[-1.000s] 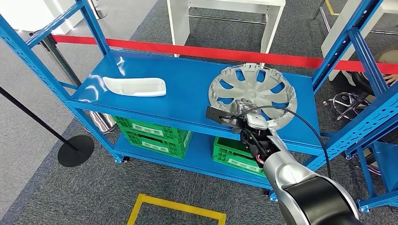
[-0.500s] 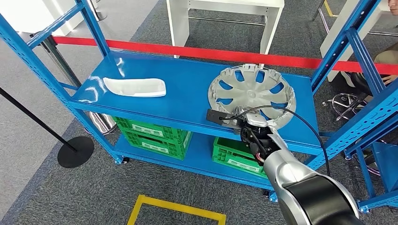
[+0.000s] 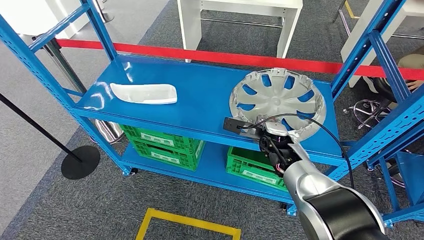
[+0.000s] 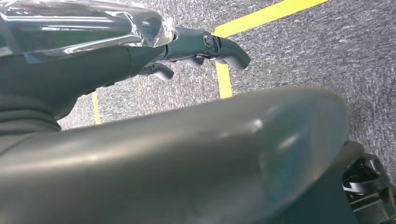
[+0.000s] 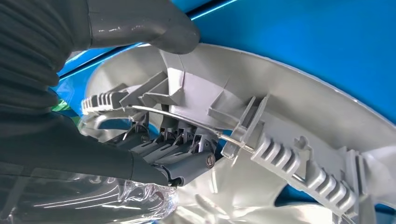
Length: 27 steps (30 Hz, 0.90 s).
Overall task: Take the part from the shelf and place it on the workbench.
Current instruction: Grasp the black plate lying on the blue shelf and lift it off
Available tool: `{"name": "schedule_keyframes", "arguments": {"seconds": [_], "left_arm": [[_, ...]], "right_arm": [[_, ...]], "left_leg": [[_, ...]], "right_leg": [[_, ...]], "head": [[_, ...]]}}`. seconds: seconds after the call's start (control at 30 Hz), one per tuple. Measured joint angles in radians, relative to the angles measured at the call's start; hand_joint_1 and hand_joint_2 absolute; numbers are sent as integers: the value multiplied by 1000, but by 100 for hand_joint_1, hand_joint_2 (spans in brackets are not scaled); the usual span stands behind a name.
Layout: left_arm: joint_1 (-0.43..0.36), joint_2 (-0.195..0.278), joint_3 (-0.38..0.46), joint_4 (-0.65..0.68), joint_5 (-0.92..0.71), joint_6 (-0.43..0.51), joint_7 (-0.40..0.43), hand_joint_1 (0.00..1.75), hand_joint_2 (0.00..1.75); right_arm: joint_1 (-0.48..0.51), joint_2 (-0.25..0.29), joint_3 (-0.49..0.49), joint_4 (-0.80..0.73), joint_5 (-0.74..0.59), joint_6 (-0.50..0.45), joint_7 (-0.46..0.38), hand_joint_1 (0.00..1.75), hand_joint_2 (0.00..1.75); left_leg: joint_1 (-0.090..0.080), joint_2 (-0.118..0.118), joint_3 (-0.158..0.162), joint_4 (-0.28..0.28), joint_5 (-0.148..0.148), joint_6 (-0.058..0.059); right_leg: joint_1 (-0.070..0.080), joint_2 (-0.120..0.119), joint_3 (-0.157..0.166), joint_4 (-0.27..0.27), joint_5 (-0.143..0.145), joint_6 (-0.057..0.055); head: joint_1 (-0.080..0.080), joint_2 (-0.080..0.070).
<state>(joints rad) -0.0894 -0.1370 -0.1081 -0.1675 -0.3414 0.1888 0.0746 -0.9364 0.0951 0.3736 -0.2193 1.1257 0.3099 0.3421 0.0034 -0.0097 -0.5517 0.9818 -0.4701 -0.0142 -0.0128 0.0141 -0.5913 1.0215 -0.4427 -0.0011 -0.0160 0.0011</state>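
A silver wheel cover [image 3: 277, 97] lies about flat on the right half of the blue shelf [image 3: 200, 100]. My right hand [image 3: 274, 137] grips the cover's near rim. In the right wrist view the thumb [image 5: 154, 28] presses the outside of the wheel cover [image 5: 289, 116], and the dark fingers [image 5: 182, 158] hook inside among the ribs and the wire ring. A white curved part [image 3: 144, 92] lies flat on the shelf's left half. My left hand [image 4: 205, 44] hangs over grey carpet, its fingers loose and holding nothing.
Green crates [image 3: 162, 142] [image 3: 250, 167] sit on the lower shelf. Blue uprights [image 3: 372, 55] rise close to the right of the wheel cover. A red barrier tape [image 3: 200, 52] runs behind the shelf, with a white table [image 3: 240, 15] beyond. A yellow floor marking [image 3: 187, 220] lies in front.
The wheel cover has shifted slightly right along the shelf, in my right hand's grip. The white part has not moved.
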Motion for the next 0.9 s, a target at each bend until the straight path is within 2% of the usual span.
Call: {"name": "schedule_keyframes", "arguments": {"seconds": [0.17, 0.33, 0.43, 0.53, 0.6, 0.73, 0.77, 0.9], "left_arm": [[0, 0, 3, 0, 0, 1, -2, 0, 0], [0, 0, 3, 0, 0, 4, -14, 0, 0], [0, 0, 4, 0, -2, 6, -25, 0, 0], [0, 0, 6, 0, -2, 12, -41, 0, 0], [0, 0, 8, 0, -1, 15, -48, 0, 0], [1, 0, 10, 0, 1, 18, -57, 0, 0], [1, 0, 13, 0, 4, 21, -67, 0, 0], [3, -1, 42, 0, 28, 39, -137, 0, 0]], "right_arm": [[0, -2, -1, 0, 4, -11, -5, 175, 175], [14, -5, -1, 0, 20, -98, -52, 175, 175], [33, -6, -1, -1, 20, -199, -126, 175, 175], [50, -5, -14, -5, -19, -303, -245, 175, 175], [55, -3, -22, -7, -38, -333, -288, 175, 175], [58, -1, -30, -9, -55, -351, -323, 175, 175], [61, 2, -42, -11, -78, -368, -365, 175, 175], [81, 38, -171, -40, -303, -384, -707, 175, 175]], "left_leg": [[0, 0, 0, 0, 0, 0], [0, 0, -1, 0, 0, 0], [0, 0, -2, 0, 0, 0], [0, 0, -5, 0, 0, 0], [0, 0, -5, 0, 0, 0], [0, 0, -6, 0, 0, 0], [0, -1, -7, 0, 0, 0], [0, 0, -8, 0, 0, 0]], "right_leg": [[0, 0, 0, 0, 0, 0], [0, 0, 0, 0, 0, 0], [0, 0, -2, 0, 0, 0], [0, 0, -4, 0, 0, 0], [0, 0, -5, 0, 0, 0], [0, 0, -5, 0, 0, 0], [0, 0, -6, 1, 0, 0], [1, 0, -7, 1, -1, 0]], "head": [[0, 0], [0, 0], [0, 0], [0, 0], [0, 0], [0, 0], [0, 0], [0, 0]]}}
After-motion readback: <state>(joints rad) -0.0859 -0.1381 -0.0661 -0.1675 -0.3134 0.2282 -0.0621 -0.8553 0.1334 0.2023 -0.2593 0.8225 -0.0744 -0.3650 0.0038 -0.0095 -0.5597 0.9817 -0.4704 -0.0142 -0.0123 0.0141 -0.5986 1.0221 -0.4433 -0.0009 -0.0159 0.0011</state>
